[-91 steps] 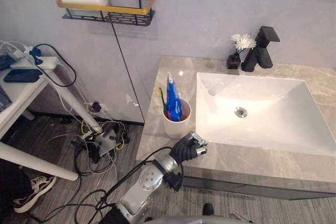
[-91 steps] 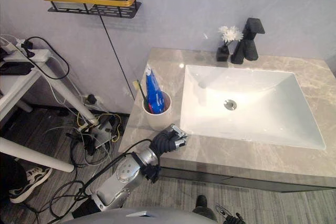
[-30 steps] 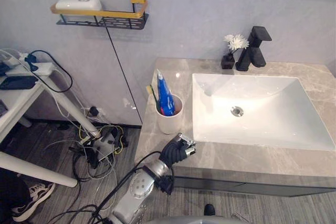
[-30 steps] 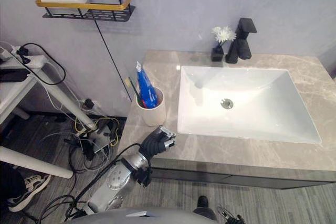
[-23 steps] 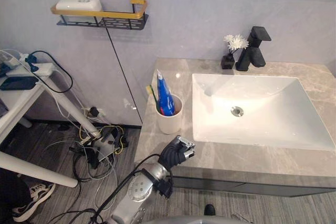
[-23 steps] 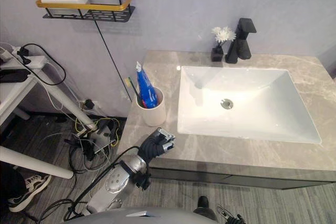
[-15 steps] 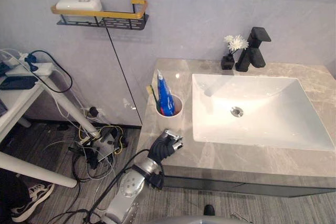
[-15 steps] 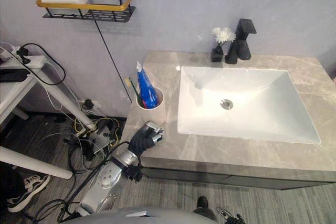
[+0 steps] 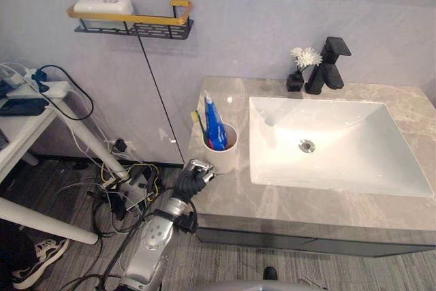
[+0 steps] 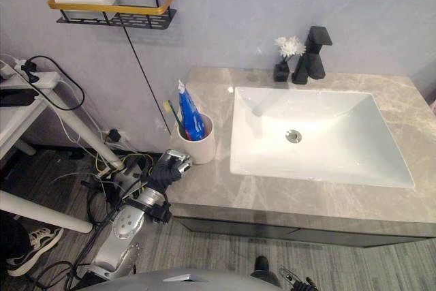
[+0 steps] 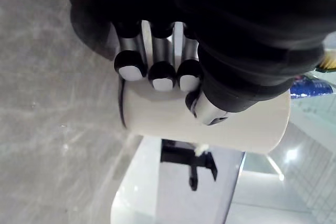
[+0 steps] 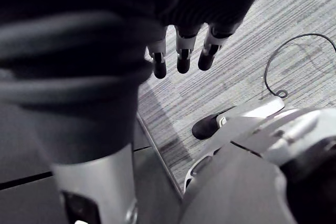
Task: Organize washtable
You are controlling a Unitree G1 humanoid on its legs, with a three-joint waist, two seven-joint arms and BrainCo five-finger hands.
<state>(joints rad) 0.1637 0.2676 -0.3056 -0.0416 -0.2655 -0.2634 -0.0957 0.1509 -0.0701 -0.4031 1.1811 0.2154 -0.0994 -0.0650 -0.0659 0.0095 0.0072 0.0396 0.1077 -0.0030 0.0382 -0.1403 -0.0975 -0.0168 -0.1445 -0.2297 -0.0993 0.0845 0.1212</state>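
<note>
One cup [image 9: 222,159], one blue tube [image 9: 214,123], one toothbrush [image 9: 199,123] inside; left hand [image 9: 193,178] an empty fist alongside.

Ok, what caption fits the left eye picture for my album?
Left hand beside the white cup of toothpaste and toothbrush, next to the sink.

My left hand [image 9: 194,178]: moved left along the surface [image 9: 286,204] front.
Was: by the sink [image 9: 381,168] corner.
Now: just beside the cup [image 9: 223,158].
</note>
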